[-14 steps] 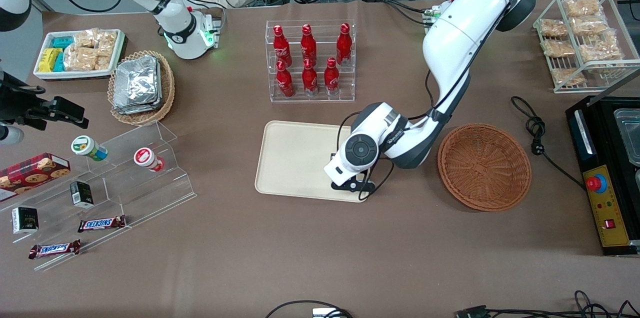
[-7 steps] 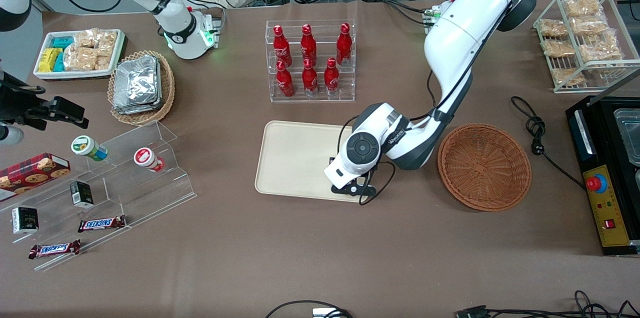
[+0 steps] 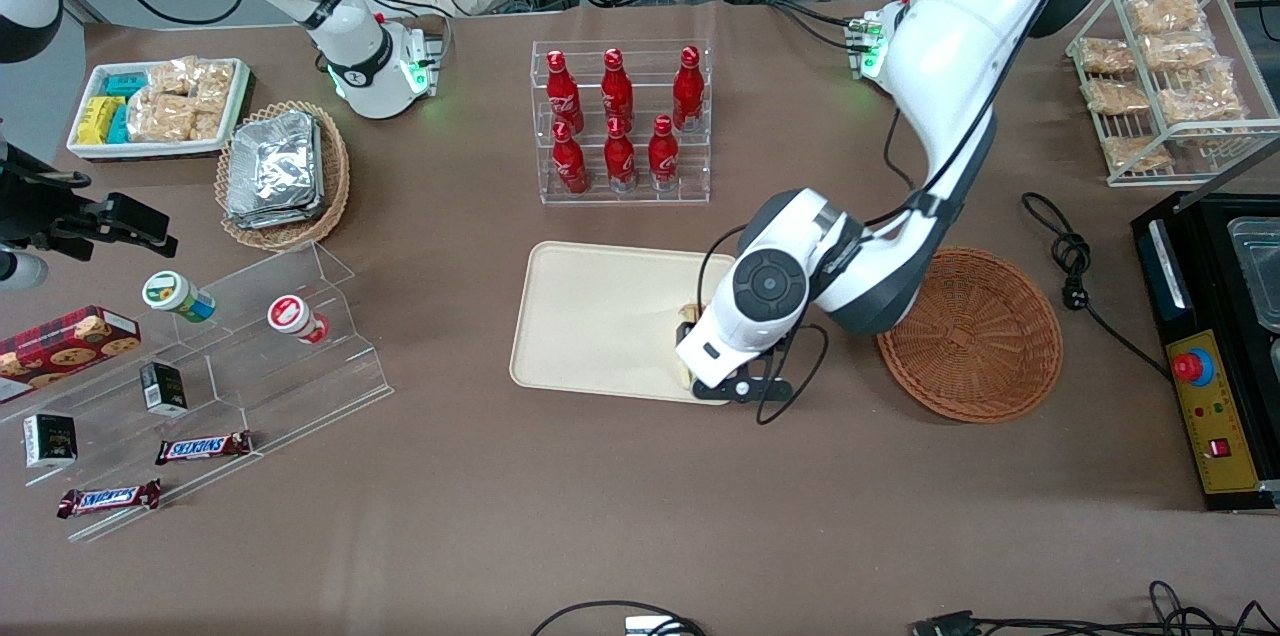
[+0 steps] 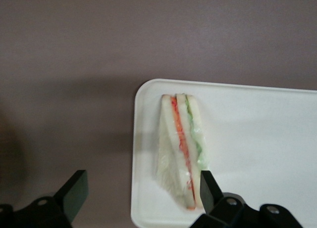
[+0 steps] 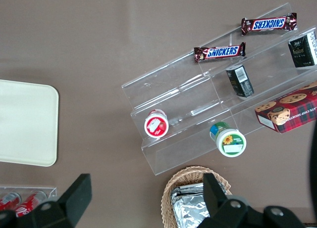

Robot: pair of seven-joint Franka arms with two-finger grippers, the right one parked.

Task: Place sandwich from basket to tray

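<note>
The sandwich (image 4: 181,149), a pale triangular wedge with orange and green layers, stands on its edge on the cream tray (image 4: 257,139) close to one rounded corner. My left gripper (image 4: 143,184) hovers well above it, open, with its black fingers (image 4: 77,187) wide apart and touching nothing. In the front view the wrist (image 3: 765,288) hangs over the tray (image 3: 590,316) at the edge nearest the basket. Only a sliver of the sandwich (image 3: 688,313) peeks out beneath it. The reddish-brown wicker basket (image 3: 975,336) sits empty beside the tray, toward the working arm's end.
A clear rack of red bottles (image 3: 620,121) stands farther from the front camera than the tray. A tan basket of foil packets (image 3: 285,171), a white snack bin (image 3: 155,106) and an acrylic shelf (image 3: 250,356) lie toward the parked arm's end. A black control box (image 3: 1215,336) and a cable (image 3: 1070,256) sit past the basket.
The wrist has risen and shifted toward the basket. The sandwich, hidden under the hand before, now peeks out on the tray, free of the fingers.
</note>
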